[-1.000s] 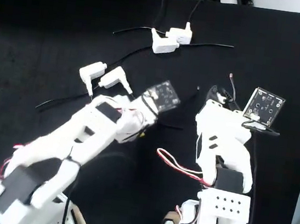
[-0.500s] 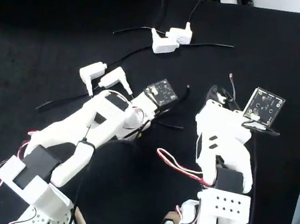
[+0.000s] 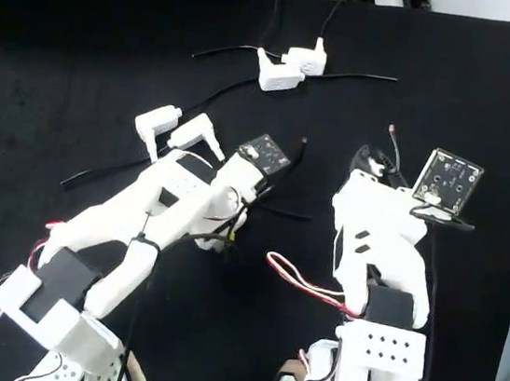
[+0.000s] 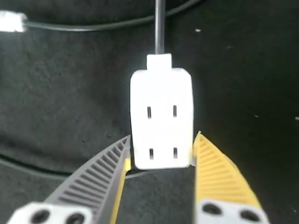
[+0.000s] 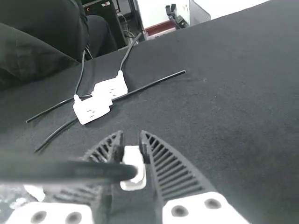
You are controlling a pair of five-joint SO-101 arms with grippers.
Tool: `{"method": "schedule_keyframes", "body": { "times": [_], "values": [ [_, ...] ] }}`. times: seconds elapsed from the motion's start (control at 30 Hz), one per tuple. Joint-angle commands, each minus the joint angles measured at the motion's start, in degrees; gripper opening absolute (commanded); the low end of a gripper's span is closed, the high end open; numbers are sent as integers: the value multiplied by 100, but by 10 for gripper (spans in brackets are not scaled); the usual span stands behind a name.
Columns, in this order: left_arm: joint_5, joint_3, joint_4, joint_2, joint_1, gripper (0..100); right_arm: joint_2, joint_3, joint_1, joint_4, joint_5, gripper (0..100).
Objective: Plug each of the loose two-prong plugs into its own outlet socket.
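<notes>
None plugged: two white plastic plugs [image 3: 156, 124] loose on bench [image 3: 69, 34]; white socket block [image 4: 161, 112] loose between left hand's open fingers, white piece [image 5: 131, 154] in right hand [image 5: 131, 140].

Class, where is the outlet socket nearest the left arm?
The outlet socket sits between the left gripper's fingers in the left wrist view, its cable running straight away over the black table.

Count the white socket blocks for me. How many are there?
3. Two socket blocks lie side by side at the far end of the table. A third socket block sits between the fingers of the left hand. Others may be hidden.
</notes>
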Motion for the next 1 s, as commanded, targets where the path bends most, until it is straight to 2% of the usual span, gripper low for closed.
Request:
{"method": "schedule_keyframes", "body": {
  "times": [0.0, 0.1, 0.27, 0.5, 0.67, 0.83, 0.97],
  "values": [
    [88, -136, 369, -949, -57, 218, -57, -40, -299, -70, 360, 15],
    [273, -136, 615, -1565, -303, 221, -57, -145, -580, 352, 712, 14],
    [677, 136, 721, -2514, -1297, 216, -57, -523, -1240, 1266, 1099, 14],
    [1530, 1525, 703, -4369, -2598, 216, -4, -567, -2629, 1785, 1653, 14],
    [1732, 2334, 615, -5644, -3451, 216, 787, -822, -3007, 1749, 1855, 14],
    [2426, 3204, -88, -6558, -4207, 216, 2062, -1332, -3314, 1398, 1881, 13],
    [2505, 3574, -484, -6989, -4462, 216, 2879, -1349, -3657, 818, 1890, 12]
  ]
}}
